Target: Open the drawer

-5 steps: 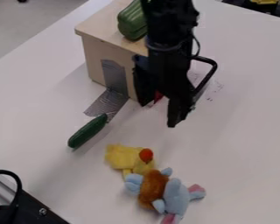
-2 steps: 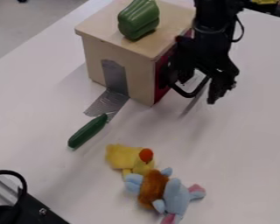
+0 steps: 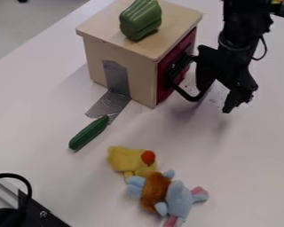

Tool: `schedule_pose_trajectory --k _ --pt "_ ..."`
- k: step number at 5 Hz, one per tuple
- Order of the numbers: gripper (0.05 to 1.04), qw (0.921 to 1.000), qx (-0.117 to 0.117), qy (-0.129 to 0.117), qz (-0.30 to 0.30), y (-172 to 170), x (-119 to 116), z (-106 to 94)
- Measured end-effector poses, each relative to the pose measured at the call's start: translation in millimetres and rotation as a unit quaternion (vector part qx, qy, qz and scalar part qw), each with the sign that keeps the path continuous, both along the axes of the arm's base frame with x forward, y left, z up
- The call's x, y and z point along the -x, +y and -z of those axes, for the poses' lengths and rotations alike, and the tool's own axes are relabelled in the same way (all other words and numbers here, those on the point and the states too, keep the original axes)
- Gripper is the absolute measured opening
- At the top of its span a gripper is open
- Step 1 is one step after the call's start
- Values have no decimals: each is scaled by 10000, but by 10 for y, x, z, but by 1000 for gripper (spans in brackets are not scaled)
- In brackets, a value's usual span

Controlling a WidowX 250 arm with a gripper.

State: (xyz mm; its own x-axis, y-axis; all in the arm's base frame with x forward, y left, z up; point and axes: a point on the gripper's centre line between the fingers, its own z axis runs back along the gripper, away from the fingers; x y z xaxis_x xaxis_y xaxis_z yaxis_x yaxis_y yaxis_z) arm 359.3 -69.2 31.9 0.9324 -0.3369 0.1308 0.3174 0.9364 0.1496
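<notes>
The black gripper (image 3: 216,94) hangs right of the wooden box (image 3: 138,84), out from its red drawer front (image 3: 163,91). Its fingers stand apart, open, with no object seen held between them. The red front looks flush with the box's right side. Black handle parts (image 3: 179,66) sit on that front, and a curved black bar (image 3: 191,97) loops out from it toward the gripper. The bar's far end passes by the nearer finger; whether they touch, I cannot tell.
A green pepper (image 3: 140,20) lies on the box top. Grey tape (image 3: 108,105) runs from box to table, by a green cucumber (image 3: 89,133). A yellow plush (image 3: 125,158) and a blue-brown plush (image 3: 177,199) lie in front. Black equipment (image 3: 41,213) stands lower left.
My gripper has moved right, away from the box, uncovering the red front. The curved bar, earlier seen higher and farther right, now loops lower and nearer the box.
</notes>
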Motion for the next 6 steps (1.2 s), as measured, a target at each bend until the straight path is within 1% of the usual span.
schedule_pose_trajectory --k 1,2,3,4,5,6 --pt "1001 9994 -318 9 105 -7 -47 38" --pt "1001 9982 -596 -41 79 36 -57 37" --pt "1001 9966 -817 -24 49 85 -42 10" --pt "1001 9945 -1004 -280 -15 170 -47 -196" --pt "1001 9944 -942 -456 -152 190 10 -346" --pt "1001 9954 -835 -389 -245 187 57 -324"
